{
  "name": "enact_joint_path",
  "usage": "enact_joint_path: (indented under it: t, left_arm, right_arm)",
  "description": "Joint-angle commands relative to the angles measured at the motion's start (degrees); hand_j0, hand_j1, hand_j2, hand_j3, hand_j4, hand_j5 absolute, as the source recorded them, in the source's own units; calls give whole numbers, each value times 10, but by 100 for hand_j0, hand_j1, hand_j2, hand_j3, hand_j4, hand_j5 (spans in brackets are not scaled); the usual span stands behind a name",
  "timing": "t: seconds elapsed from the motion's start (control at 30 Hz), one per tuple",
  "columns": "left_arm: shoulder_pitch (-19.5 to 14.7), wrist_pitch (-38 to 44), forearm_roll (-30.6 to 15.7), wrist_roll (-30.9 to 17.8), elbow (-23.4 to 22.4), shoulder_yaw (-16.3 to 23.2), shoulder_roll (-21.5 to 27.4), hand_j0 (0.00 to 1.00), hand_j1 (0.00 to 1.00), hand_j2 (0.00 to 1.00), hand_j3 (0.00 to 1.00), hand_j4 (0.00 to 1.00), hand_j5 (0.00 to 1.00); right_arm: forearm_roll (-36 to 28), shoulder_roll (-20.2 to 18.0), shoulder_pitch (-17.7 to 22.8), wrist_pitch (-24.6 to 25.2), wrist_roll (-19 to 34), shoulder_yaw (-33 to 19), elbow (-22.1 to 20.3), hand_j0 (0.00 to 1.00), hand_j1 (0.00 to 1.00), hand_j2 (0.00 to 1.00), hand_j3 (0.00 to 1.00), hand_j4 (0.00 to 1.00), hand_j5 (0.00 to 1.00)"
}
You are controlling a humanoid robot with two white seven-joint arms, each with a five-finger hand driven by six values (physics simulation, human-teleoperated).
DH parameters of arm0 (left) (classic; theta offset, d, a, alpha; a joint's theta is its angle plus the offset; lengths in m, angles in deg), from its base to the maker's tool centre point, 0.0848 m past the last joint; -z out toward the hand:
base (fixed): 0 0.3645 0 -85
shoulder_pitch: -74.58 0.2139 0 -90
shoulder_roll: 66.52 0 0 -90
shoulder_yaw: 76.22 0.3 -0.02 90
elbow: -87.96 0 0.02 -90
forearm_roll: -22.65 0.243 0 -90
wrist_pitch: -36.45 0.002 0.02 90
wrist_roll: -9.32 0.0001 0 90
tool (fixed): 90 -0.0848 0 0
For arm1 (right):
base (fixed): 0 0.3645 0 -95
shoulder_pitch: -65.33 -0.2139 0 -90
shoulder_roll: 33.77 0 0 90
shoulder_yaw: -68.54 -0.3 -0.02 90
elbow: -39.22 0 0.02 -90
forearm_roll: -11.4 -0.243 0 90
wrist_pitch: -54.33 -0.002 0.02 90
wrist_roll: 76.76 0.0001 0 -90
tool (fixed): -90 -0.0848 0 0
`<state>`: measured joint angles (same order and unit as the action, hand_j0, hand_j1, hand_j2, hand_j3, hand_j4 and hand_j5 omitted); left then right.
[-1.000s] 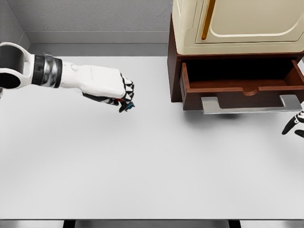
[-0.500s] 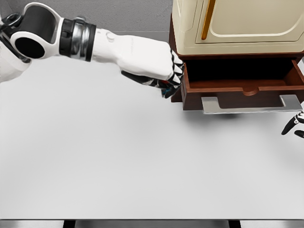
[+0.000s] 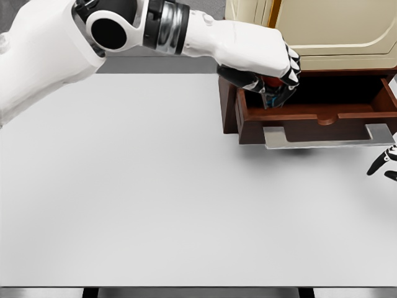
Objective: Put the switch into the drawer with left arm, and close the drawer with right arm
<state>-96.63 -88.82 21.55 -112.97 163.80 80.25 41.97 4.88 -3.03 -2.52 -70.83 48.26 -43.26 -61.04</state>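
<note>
Switch over the open drawer, not yet let go.

I have the left hand [image 3: 273, 77] at about 1 o'clock of the picture, its fingers curled tight around the switch [image 3: 271, 95], of which I see only a small red and blue part between the fingertips. The hand is above the left end of the drawer [image 3: 310, 118], just inside its front wall, so the switch is over the cavity but I judge it is not resting on the bottom. The drawer is pulled fully out from the cabinet [image 3: 310, 31], with its grey handle [image 3: 322, 138] toward me. The right hand [image 3: 384, 164] waits at 3 o'clock on the table [image 3: 155, 198], only some fingers in view, loosely spread, holding nothing, near the handle's right end. Left to do: release, take the left arm out, then push the drawer shut.
</note>
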Motion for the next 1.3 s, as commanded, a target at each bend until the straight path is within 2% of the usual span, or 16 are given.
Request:
enact_joint_path:
  t: [0.0,0.07,0.1,0.17,0.47,0.63,0.67,0.77,0.9,1.2,1.27]
  left_arm:
    - [0,3,-13,0,-16,-11,-30,34,34,34,34,34,34]
    - [1,3,-10,-1,-32,-11,-50,34,34,34,34,34,34]
    - [1,3,-7,-1,-69,-11,-66,34,34,34,34,34,34]
    - [4,3,-6,-1,-103,-9,-79,36,36,36,36,36,36]
    - [10,3,-5,-1,-105,-5,-103,38,38,38,38,38,38]
    - [12,3,-5,-1,-114,-5,-103,59,59,59,59,59,59]
    - [12,3,-6,-1,-117,-5,-103,68,68,68,68,68,68]
    - [12,3,-6,-1,-118,-5,-103,72,72,72,72,72,72]
    - [13,3,-6,-1,-148,-5,-104,78,78,78,78,78,78]
    - [14,3,-5,-1,-176,-5,-106,79,79,79,79,79,79]
    - [14,3,-7,-1,-176,-6,-105,87,87,87,87,87,87]
  right_arm:
    - [-4,-1,1,2,0,0,0,53,53,53,53,53,53]
    - [-4,-1,0,2,0,0,0,53,53,53,53,53,53]
    - [-4,-1,0,2,0,0,0,53,53,53,53,53,53]
    - [-4,-1,0,2,0,0,0,53,53,53,53,53,53]
    - [-3,-1,1,2,0,0,1,53,53,53,53,53,53]
    - [-3,-1,1,2,0,0,1,53,53,53,53,53,53]
    - [-3,-1,1,2,0,1,1,53,53,53,53,53,53]
    - [-3,-1,1,2,0,2,1,53,53,53,53,53,53]
    - [-3,-1,0,2,0,3,1,53,53,53,53,53,53]
    - [-2,-1,0,2,0,4,2,53,53,53,53,53,53]
    - [-2,-1,0,2,0,4,2,53,53,53,53,53,53]
